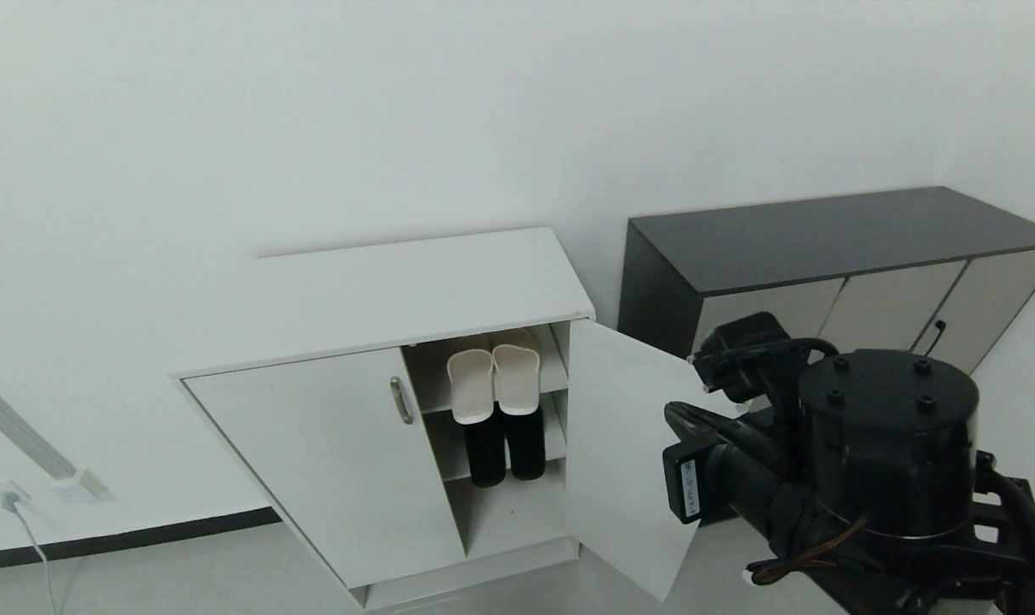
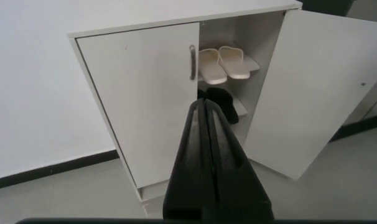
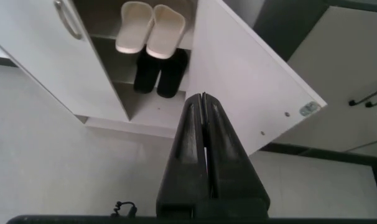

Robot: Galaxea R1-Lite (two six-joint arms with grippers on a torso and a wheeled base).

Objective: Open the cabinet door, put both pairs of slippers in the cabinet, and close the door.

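nearest, the right gripper (image 3: 204, 99) has its two slim black fingers pressed together with nothing between them. the left gripper (image 2: 204, 102) is closed and empty in the same way. both sit short of the cabinet (image 1: 415, 290), touching nothing.

just past the right arm, at about 5 o'clock in the head view, the open door (image 1: 620, 444) stands swung out, a flat, smooth matte white panel.

inside, the white slippers (image 1: 494, 380) lie side by side on the upper shelf. they are rounded and look like soft moulded foam, with their ends slightly over the shelf's front edge. at their 6 o'clock, on the next shelf down, sit the black slippers (image 1: 507, 444), dull and dark.

so opening and stowing look done, and only shutting the door seems left.

at 7 o'clock the closed door (image 1: 338, 453) carries a curved metal handle (image 1: 400, 400). farther off, at 2 o'clock, stands a boxy dark sideboard (image 1: 825, 231).
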